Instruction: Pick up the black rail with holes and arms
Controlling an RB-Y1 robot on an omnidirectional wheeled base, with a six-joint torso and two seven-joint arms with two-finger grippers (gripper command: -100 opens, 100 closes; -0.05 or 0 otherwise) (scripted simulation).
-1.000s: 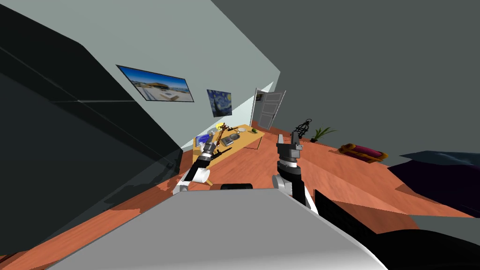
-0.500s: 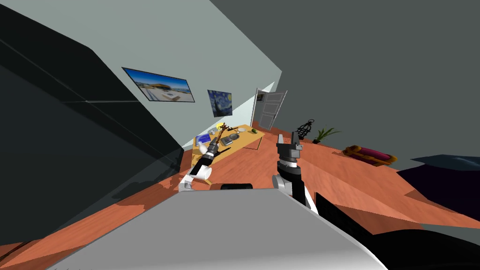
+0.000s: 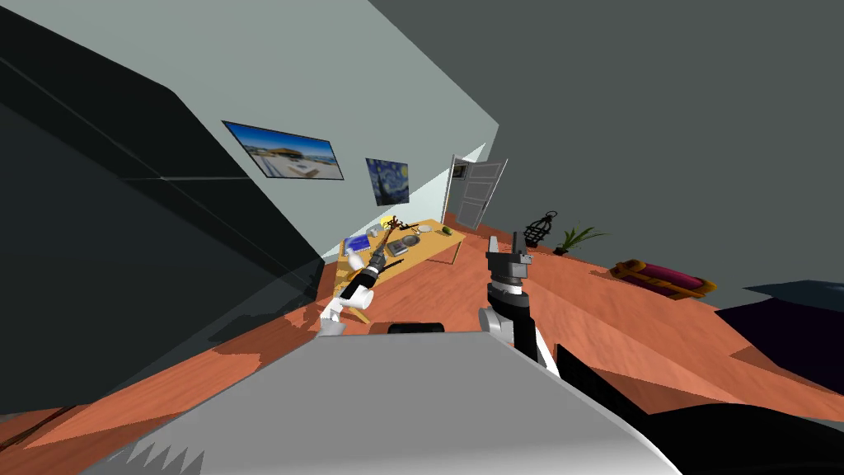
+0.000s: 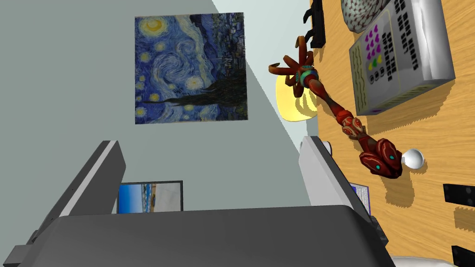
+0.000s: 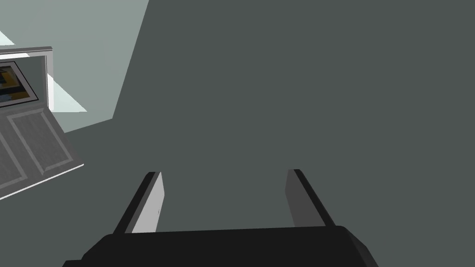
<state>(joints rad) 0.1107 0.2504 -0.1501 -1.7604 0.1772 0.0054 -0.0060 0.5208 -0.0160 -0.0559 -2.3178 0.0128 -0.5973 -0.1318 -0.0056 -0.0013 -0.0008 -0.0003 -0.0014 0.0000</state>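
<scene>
Hovering over the pale wooden table (image 4: pixel 431 125) with the left gripper (image 4: pixel 208 141), blades spread wide and pinching nothing. Taking as the target the thin black rail with blocky arms (image 3: pixel 394 265), lying at the table's near edge just beside that gripper. Seeing little of it from the wrist beyond two black arm ends. Judging it light, stiff and hard, with smooth faces likely to slip, hardly fragile. Best pinched across the narrow bar between two arms, not on an arm tip, to avoid twisting. Noting a second small black piece with prongs (image 4: pixel 317 23) further along the table; cannot rule it out as the target. Close by: a red-brown carved sceptre (image 4: pixel 345 118) lying slantwise, a small white ball (image 4: pixel 413 158) just beside its thick end, a grey printed box (image 4: pixel 399 60), a yellow disc (image 4: pixel 290 104). Keeping clear of the sceptre matters most. Holding the right gripper (image 5: pixel 224 172) up, well apart from the table, blades likewise spread and empty.
</scene>
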